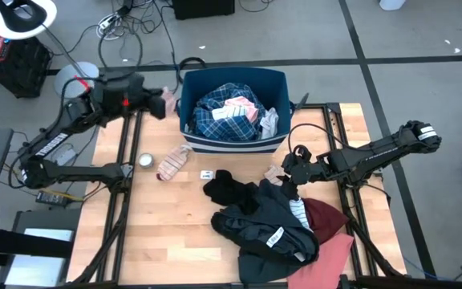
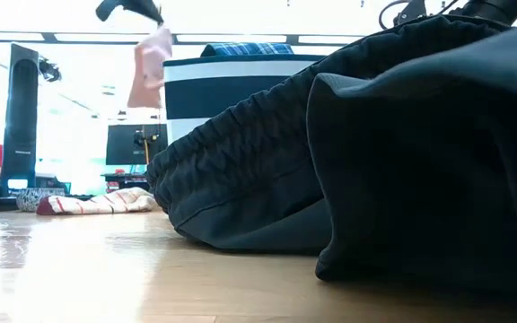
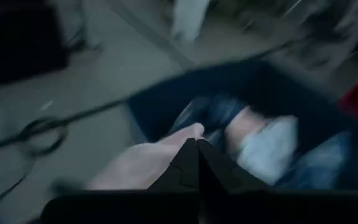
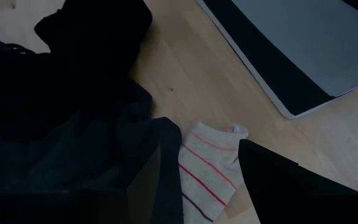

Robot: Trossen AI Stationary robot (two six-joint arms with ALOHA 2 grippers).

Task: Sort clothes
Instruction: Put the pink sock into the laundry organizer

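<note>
Pink garment [image 2: 153, 65] hanging vertically from left tool [image 1: 160, 103]

Our left gripper [image 1: 160, 103] pinches a salmon pink garment [image 2: 153, 65] just beside the navy bin [image 1: 273, 79] of blue plaid, while between our right gripper's [image 4: 197, 171] dark fingers lies a white sock [image 4: 204, 168] striped red.

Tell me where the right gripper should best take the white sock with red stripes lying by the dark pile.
The white sock with red stripes lies flat on the wooden table, one edge against the dark grey garment. The open right gripper already straddles it, so probably come straight down and pinch across its narrow middle, clear of the garment.
</note>
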